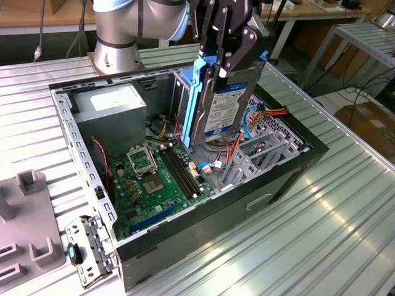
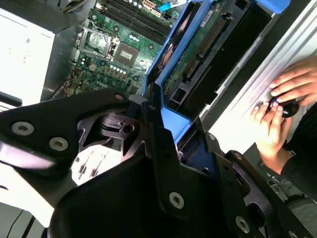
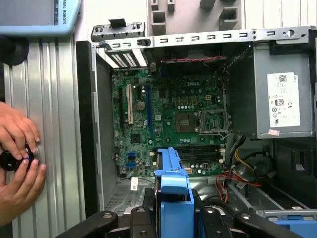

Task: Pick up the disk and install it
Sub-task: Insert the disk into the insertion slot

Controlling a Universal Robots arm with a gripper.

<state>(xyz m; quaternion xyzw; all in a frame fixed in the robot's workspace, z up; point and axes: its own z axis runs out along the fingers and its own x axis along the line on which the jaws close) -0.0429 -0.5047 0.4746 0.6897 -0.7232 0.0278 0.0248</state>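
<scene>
The fingers [image 1: 237,52] are closed on the top edge of the disk [image 1: 225,108]. It hangs upright in the gripper [image 1: 223,65] over the open computer case [image 1: 290,169], its lower edge near the green board [image 1: 148,185]. A person's hands [image 3: 17,161] lie beside the case.

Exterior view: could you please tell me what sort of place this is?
Likely a robotics lab: an open computer case on a ribbed metal table, the gripper holding the disk over it.

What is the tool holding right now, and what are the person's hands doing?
Tool: shut on the disk, held on edge over the open case.
Hands: both on a small black object.
</scene>
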